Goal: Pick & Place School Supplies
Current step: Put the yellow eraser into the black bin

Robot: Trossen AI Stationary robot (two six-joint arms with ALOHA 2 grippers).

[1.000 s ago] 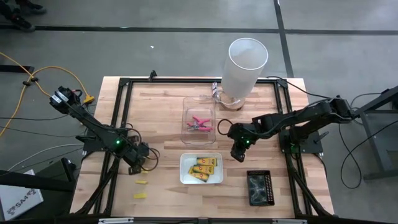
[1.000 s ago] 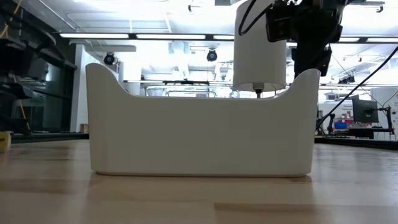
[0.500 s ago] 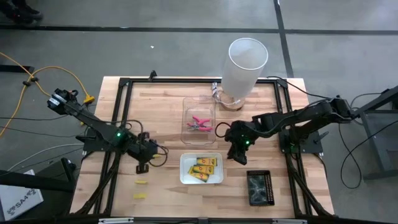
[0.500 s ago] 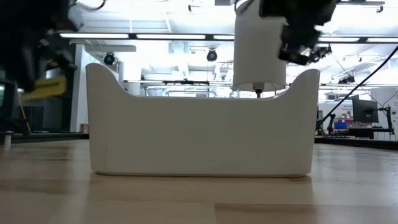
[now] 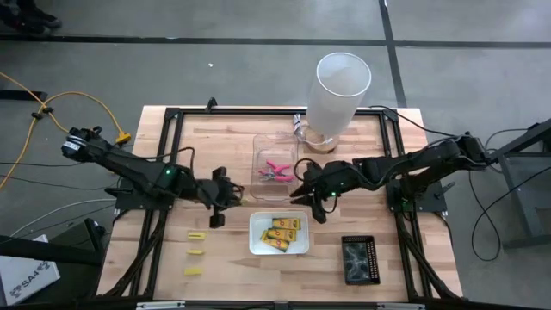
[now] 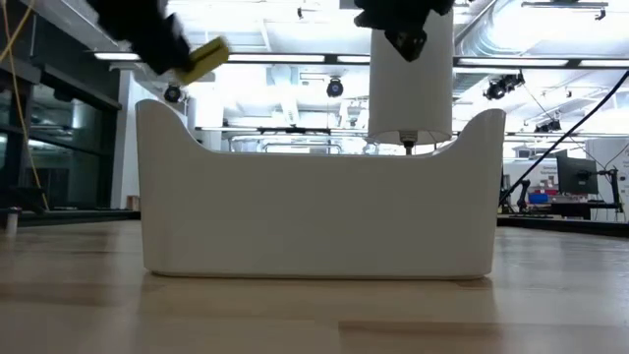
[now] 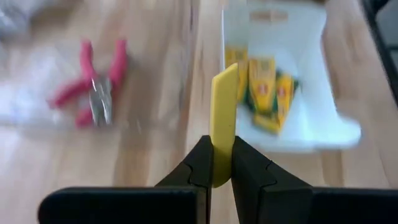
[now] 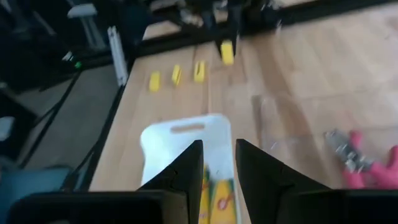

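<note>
My left gripper hovers left of the white tray, shut on a plain yellow block; in the low view the block shows above the tray's wall. Yellow-orange packets lie in the white tray. Pink-handled tools lie in the clear tray. Three more yellow blocks lie flat on the wood near the left side. My right gripper hangs open over the gap between the clear and white trays, touching nothing. My left gripper pinches the yellow block by its lower end between the two fingers. Most of the block sticks out past the fingertips, along the fingers. The block is lifted clear of the table, above the height of the white tray's wall.
A tall white cylinder stands at the far edge beside the clear tray. A black tray sits near the right front. A black frame borders the table. Bare wood lies between the loose blocks and the white tray.
My left gripper has risen from the table's left part, carrying a yellow block, and moved right toward the white tray; the block is lifted clear. My right gripper has moved left and somewhat toward the far edge, to the gap between the clear and white trays.
</note>
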